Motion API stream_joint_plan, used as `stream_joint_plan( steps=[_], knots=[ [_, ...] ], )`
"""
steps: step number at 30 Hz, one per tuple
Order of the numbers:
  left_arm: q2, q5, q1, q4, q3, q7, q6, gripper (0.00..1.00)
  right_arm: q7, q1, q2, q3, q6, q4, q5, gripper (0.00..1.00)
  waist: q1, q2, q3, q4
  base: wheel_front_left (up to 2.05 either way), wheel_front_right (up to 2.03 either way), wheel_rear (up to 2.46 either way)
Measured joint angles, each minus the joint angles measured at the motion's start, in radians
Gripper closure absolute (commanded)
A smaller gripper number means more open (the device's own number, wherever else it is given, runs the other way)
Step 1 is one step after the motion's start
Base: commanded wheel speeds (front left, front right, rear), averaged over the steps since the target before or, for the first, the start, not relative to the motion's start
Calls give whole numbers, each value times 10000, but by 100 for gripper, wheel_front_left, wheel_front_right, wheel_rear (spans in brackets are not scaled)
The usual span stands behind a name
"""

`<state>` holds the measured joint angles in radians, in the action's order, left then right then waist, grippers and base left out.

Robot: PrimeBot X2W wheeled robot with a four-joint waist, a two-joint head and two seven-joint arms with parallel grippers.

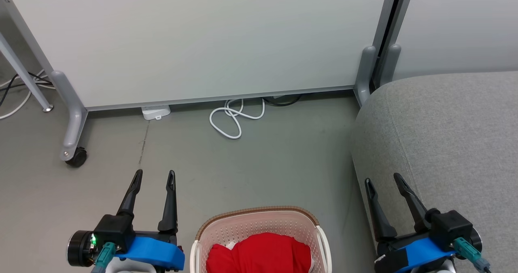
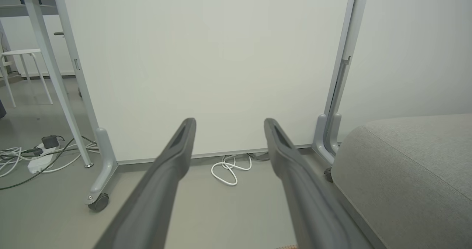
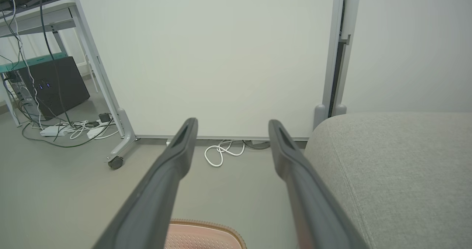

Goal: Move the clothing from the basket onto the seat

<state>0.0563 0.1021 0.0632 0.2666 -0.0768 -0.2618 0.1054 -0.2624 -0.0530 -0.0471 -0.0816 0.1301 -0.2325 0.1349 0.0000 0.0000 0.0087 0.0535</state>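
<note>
Presently both pairs of fingers stand spread wide, holding nothing and touching nothing. In the head view the red clothing point(image 1: 261, 252) lies at 4 o'clock of the left gripper point(image 1: 156, 172) and 8 o'clock of the right gripper point(image 1: 382, 177), heaped inside the cream laundry basket point(image 1: 259, 213) between them. The grey sofa point(image 1: 445, 135) stands at the basket's 2 o'clock, apart from it.

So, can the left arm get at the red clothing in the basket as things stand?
Probably yes. The left arm is just beside the basket, its jaws open and empty; the red clothing lies uncovered inside, and nothing stands between them.
</note>
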Motion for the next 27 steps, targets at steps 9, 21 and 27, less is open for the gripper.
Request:
stream_joint_plan(
  steps=[9, 21, 27],
  knots=[
    [-2, -280, 68, 205, -359, 0, 88, 0, -2, -155, -2, -115, 4, 121, -42, 0, 0, 0, 257, -280, 0, 0, 0],
    [282, -527, 1222, 1712, -1580, -12, 194, 0, -2, -516, -8, -426, 4, 629, -111, 0, 0, 0, 1265, -1424, 0, 0, 0],
    [658, -681, 2100, 2842, -2558, -12, 236, 0, -2, -902, -15, -529, 4, 915, -111, 0, 1, 0, 2105, -2038, 0, 0, 0]
  ],
)
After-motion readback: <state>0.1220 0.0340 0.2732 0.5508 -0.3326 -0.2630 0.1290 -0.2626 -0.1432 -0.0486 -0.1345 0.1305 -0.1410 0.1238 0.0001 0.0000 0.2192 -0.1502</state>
